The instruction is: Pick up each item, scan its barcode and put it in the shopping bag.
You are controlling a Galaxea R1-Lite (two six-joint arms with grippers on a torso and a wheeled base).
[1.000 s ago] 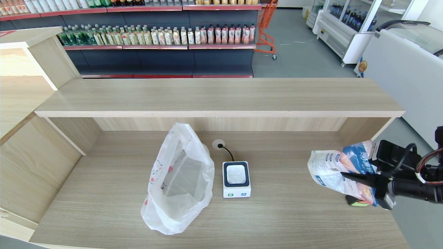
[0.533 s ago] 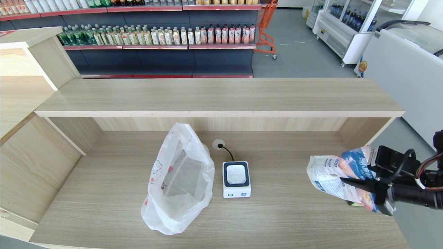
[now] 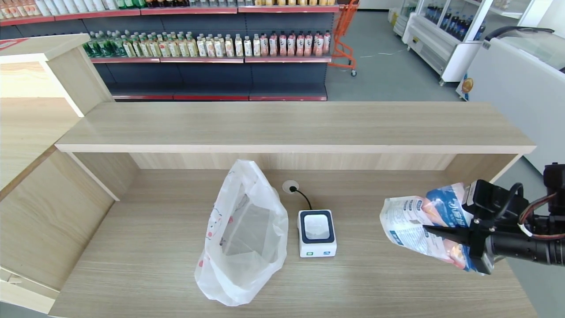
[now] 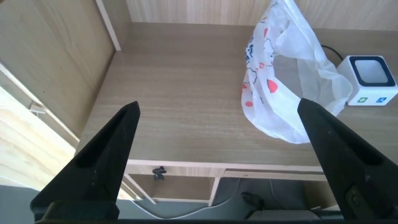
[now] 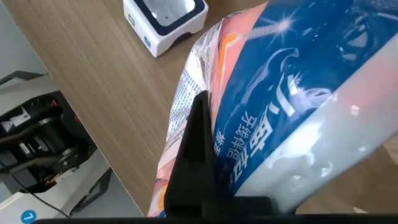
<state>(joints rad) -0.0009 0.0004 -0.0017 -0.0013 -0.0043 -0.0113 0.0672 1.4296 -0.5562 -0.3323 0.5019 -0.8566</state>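
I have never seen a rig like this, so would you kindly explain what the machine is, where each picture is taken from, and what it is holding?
This is a two-armed robot on wheels at a shop checkout. The wide picture comes from a camera on its head, looking down at the wooden counter. The other two come from cameras on its wrists, each looking along that arm's own gripper. On the counter lie a white plastic shopping bag and, beside it, a small white barcode scanner. The right gripper is shut on a blue, white and orange packet, held in the air to the right of the scanner. The left gripper is open and empty, above the counter's near edge.
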